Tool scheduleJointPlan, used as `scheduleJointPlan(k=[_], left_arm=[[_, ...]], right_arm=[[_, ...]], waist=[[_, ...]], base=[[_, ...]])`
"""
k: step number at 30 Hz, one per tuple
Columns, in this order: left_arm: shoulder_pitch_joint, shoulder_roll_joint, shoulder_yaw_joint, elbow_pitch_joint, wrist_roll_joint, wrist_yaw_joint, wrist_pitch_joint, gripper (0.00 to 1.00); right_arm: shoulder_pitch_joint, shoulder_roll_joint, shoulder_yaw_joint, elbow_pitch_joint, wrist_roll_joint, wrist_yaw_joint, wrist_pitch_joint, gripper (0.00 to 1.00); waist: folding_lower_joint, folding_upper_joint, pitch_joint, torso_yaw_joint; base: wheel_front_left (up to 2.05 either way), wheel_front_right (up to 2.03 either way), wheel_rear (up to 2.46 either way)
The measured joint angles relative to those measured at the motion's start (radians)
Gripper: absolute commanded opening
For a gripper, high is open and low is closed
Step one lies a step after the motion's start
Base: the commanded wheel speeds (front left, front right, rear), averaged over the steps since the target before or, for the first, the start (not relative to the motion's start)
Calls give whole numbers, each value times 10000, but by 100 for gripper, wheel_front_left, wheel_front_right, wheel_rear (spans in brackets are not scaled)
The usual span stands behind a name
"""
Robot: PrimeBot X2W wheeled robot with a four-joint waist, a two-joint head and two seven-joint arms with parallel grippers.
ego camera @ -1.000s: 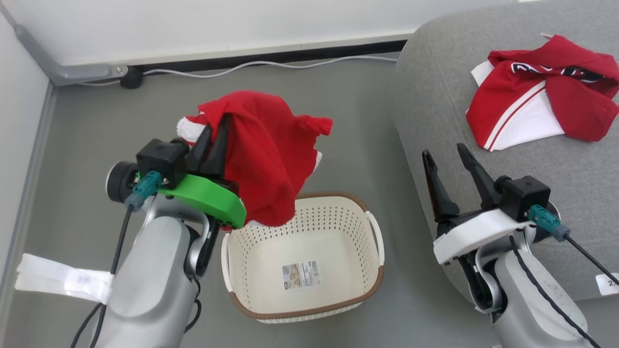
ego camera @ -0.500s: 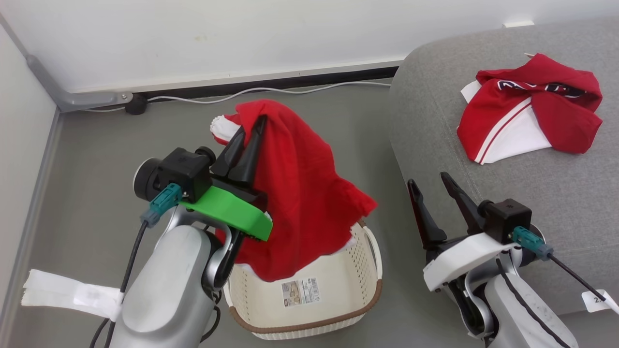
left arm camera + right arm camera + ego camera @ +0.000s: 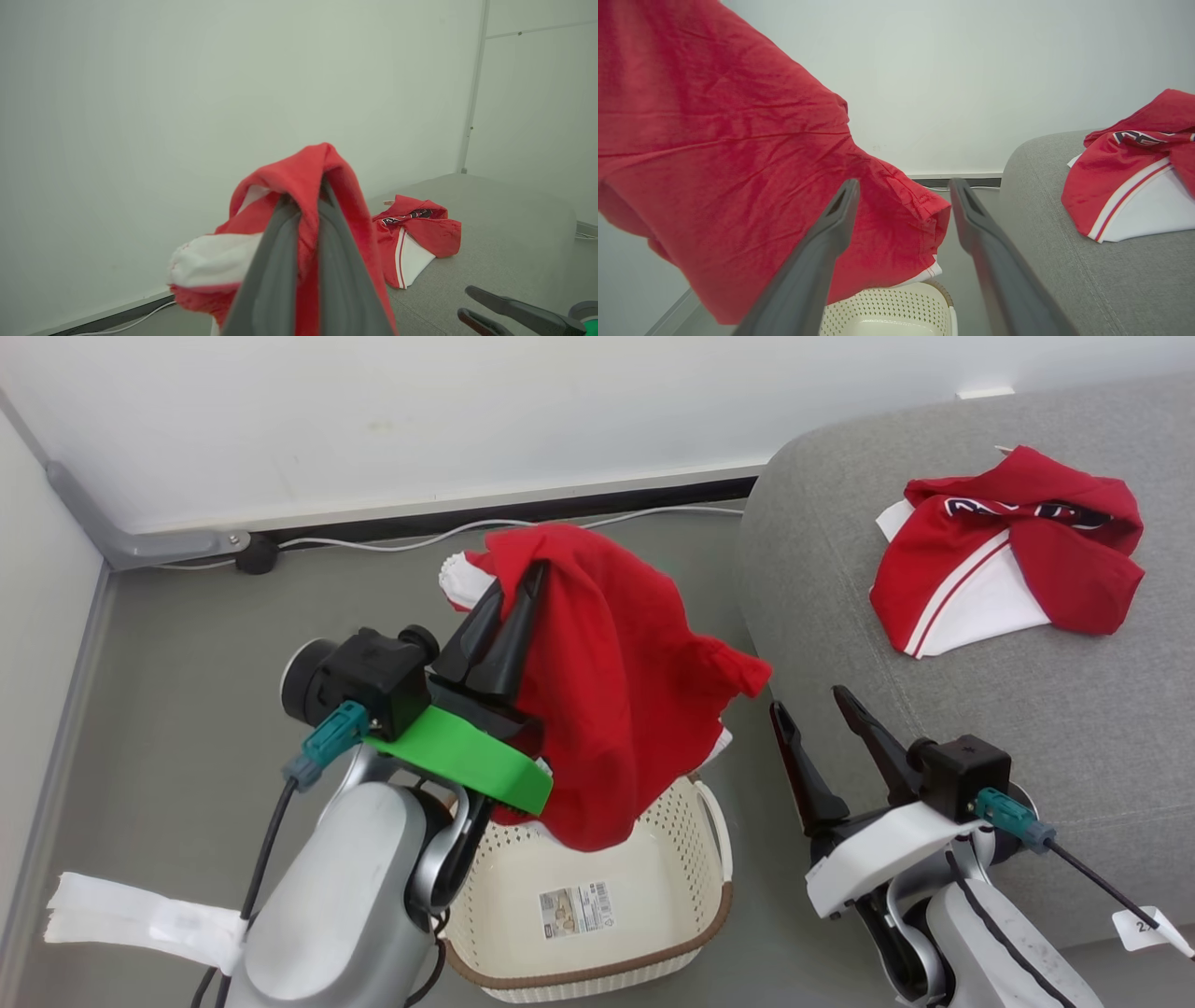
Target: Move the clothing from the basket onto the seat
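Observation:
A red garment (image 3: 616, 691) hangs in the air over the cream basket (image 3: 597, 933), draped from my left gripper (image 3: 513, 593), which is shut on its upper fold (image 3: 308, 186). The cloth's lower edge dangles just above the basket's far rim (image 3: 896, 298). A second red and white garment (image 3: 1004, 555) lies crumpled on the grey seat (image 3: 934, 728) at the right (image 3: 411, 233) (image 3: 1134, 172). My right gripper (image 3: 810, 698) stands open and empty beside the seat's rounded corner, right of the hanging cloth (image 3: 738, 140).
The basket holds a label sticker (image 3: 577, 902) on its bare bottom. A white cable (image 3: 392, 543) runs along the wall base past a black stopper (image 3: 254, 556). White paper tape (image 3: 140, 919) sticks out from my left arm at the lower left.
My left gripper has carried the red garment rightward toward the seat; the cloth swung down and now hangs over the basket. The camera has also shifted. The right gripper stays open.

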Motion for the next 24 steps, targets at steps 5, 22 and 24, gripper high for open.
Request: scheduleJointPlan(k=[5, 22, 24], left_arm=[[129, 0, -88, -176, 2, 148, 198, 0], [232, 4, -182, -800, 21, 487, 525, 0], [233, 4, -194, -849, 23, 489, 564, 0]], right_arm=[[7, 13, 52, -138, 0, 0, 31, 100], [-181, 353, 1578, -1482, 107, 901, 201, 100], [-233, 451, 1964, -1634, 259, 1020, 272, 100]], waist=[[0, 0, -17, -3], [0, 0, 52, 75], [0, 0, 60, 91]], base=[[0, 0, 0], [0, 0, 0], [0, 0, 0]])
